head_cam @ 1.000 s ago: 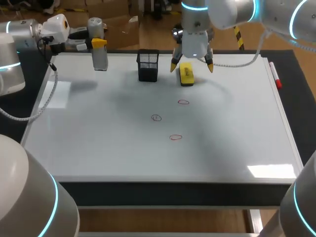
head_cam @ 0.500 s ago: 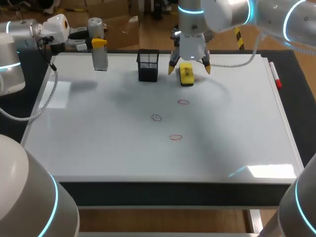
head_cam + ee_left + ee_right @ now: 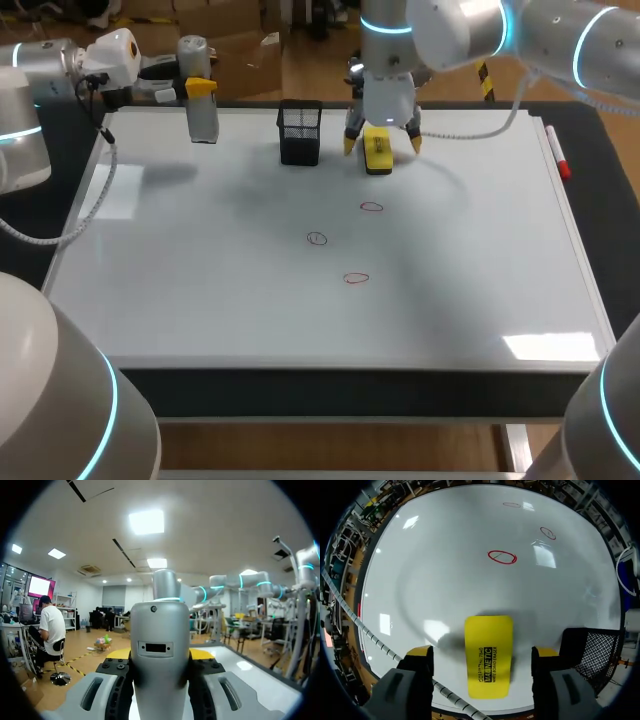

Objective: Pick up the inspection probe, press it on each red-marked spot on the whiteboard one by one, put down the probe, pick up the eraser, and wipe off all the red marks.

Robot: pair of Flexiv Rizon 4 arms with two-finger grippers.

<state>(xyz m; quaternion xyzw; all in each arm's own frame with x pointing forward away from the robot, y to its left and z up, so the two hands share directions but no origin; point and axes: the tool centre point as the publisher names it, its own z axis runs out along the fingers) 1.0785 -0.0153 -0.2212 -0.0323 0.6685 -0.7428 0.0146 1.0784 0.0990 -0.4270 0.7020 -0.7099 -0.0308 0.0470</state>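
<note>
Whiteboard (image 3: pixel 480 260): one, lying flat. Far edge close behind the eraser (image 3: pixel 377 150); broad bare surface on the eraser's near side and to its right.

Eraser: one, yellow, flat on the board.
Mesh cup (image 3: pixel 300 132): one, black, just left of the eraser, not touching it.
Red marks: three, all on the eraser's near side, namely closest (image 3: pixel 371 207), middle (image 3: pixel 316 238), farthest (image 3: pixel 356 278).
Red marker (image 3: pixel 557 153): one, well right of the eraser, at the board's edge.
Probe (image 3: pixel 203 115): one, grey, upright, well left of the eraser, clamped in the left gripper (image 3: pixel 200 88).

Right gripper (image 3: pixel 382 146): fingers apart, one on each side of the eraser, gaps showing on both sides. Lower than a second ago, tips drawn in nearer the eraser. Eraser, cup, marks and probe unmoved.
</note>
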